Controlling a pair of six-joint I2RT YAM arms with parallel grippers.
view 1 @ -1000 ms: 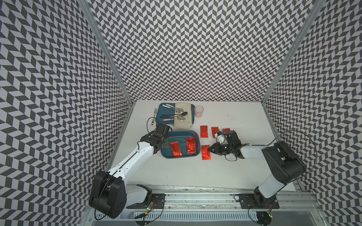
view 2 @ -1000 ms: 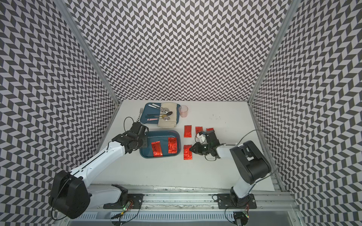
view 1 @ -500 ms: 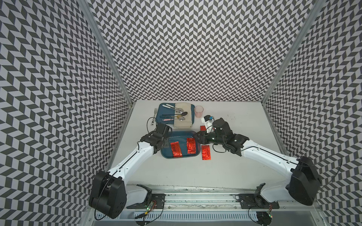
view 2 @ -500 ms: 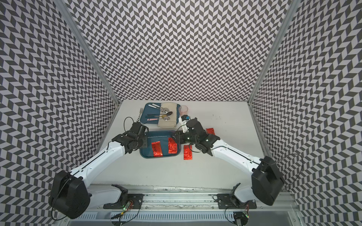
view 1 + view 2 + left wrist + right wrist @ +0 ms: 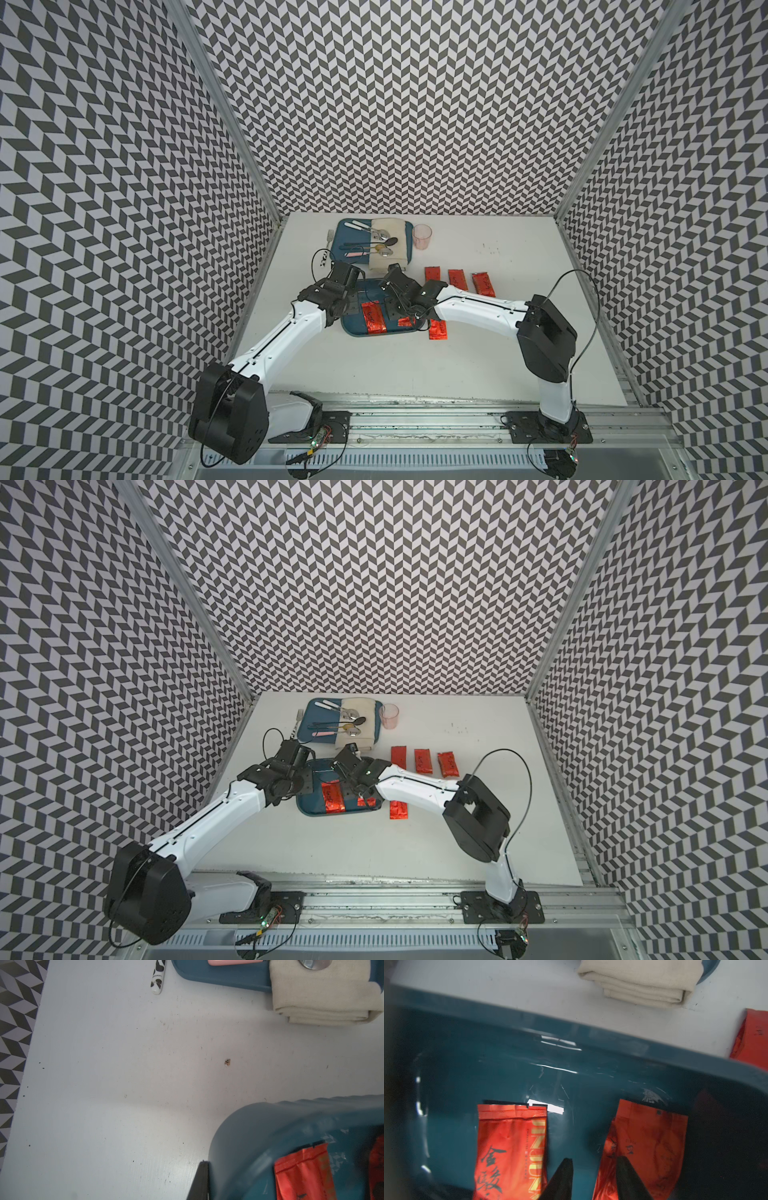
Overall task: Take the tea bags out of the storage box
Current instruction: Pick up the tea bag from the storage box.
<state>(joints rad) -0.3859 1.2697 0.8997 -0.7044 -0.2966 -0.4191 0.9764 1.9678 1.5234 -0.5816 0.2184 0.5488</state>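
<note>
Currently: right gripper [image 5: 593,1159], jaws spread, straddles the edge of a tea bag [image 5: 652,1142] inside the storage box [image 5: 508,1059]; left gripper [image 5: 350,306] pinches its rim.

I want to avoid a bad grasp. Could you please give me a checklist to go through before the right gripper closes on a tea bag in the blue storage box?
1. Right gripper open: ok, its jaws stand apart inside the storage box.
2. Target tea bag between the jaws: not ok, only one long edge lies between them.
3. Second tea bag out of the way: ok, it lies apart on the box floor.
4. Left gripper steadying the box: cannot tell; one finger shows at the outer wall.
5. Four tea bags out on the table: ok.
</note>
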